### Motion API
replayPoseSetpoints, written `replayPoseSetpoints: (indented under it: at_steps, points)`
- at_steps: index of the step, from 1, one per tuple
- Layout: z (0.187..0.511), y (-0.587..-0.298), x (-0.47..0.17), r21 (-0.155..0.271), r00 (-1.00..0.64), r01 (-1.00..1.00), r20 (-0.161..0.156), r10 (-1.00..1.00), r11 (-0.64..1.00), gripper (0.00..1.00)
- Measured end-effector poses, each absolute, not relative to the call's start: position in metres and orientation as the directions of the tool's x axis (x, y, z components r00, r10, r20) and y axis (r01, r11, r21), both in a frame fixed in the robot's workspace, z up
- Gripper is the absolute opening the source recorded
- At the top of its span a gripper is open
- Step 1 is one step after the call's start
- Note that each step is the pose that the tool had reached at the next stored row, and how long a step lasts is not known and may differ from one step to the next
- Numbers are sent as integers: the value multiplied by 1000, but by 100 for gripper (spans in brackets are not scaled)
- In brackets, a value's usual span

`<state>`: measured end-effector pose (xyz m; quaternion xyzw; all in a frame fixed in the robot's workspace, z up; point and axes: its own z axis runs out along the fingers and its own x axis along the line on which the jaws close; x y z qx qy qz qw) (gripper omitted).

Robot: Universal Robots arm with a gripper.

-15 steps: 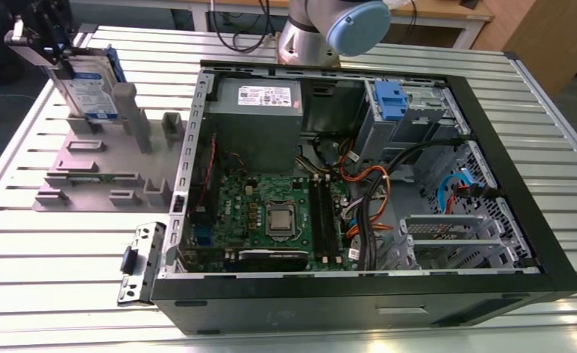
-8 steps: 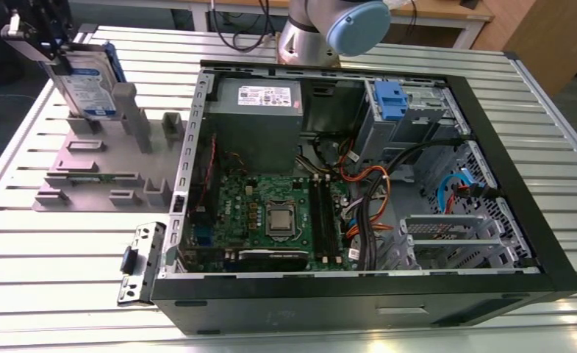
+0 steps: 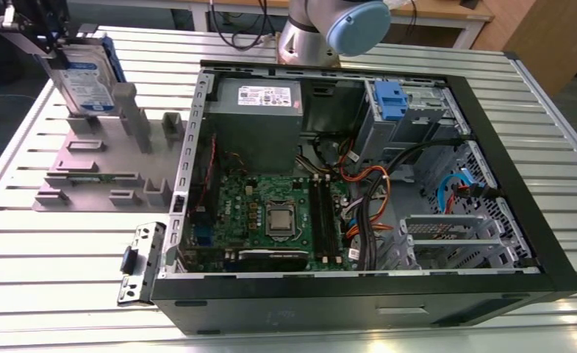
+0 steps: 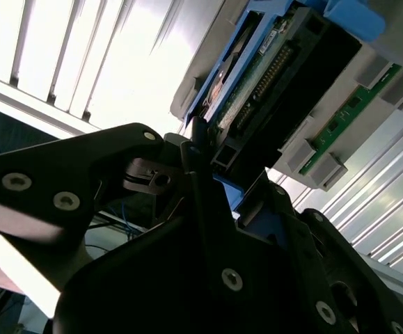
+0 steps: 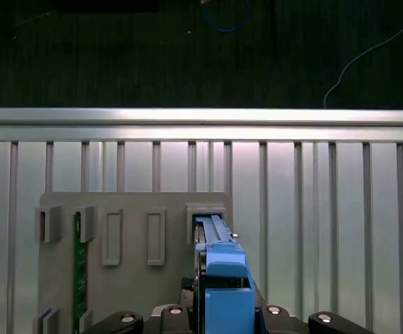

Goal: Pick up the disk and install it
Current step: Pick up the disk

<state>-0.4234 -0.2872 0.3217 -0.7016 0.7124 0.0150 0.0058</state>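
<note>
1. Exterior view: the disk (image 3: 80, 73) is not yet in the computer case (image 3: 523, 184). It stands upright on its edge at the grey holder (image 3: 92, 158), which lies on the slatted table (image 3: 53, 294) at the exterior view's left of the case.
2. In the first wrist view, the far end of the disk (image 5: 218, 278) reaches into a slot of the holder (image 5: 124, 292), so I judge it is seated there or only just raised. A green circuit strip (image 5: 80, 271) sits in another slot, well apart from it.
3. So the task is at its beginning. The picking up is in hand, and the whole installing is left to do. The case is open, with its boards and cables visible, and no disk of this kind lies inside it.
4. The gripper (image 3: 33, 33) is at the upper end of the disk in the exterior view.
5. In the second wrist view, one thin finger (image 4: 200, 174) lies against the side of the disk (image 4: 271, 76), and the blue bracket goes down between the two gripper halves.
6. As I judge it, the jaws are narrowed to the thickness of the disk and clamp it. They touch nothing else.
</note>
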Motion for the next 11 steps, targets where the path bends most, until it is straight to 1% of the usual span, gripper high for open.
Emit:
replayPoseSetpoints:
  at_steps: [11]
  points:
    - [329,-287,-423,13,-15,-1000,-29,-999,15,36]
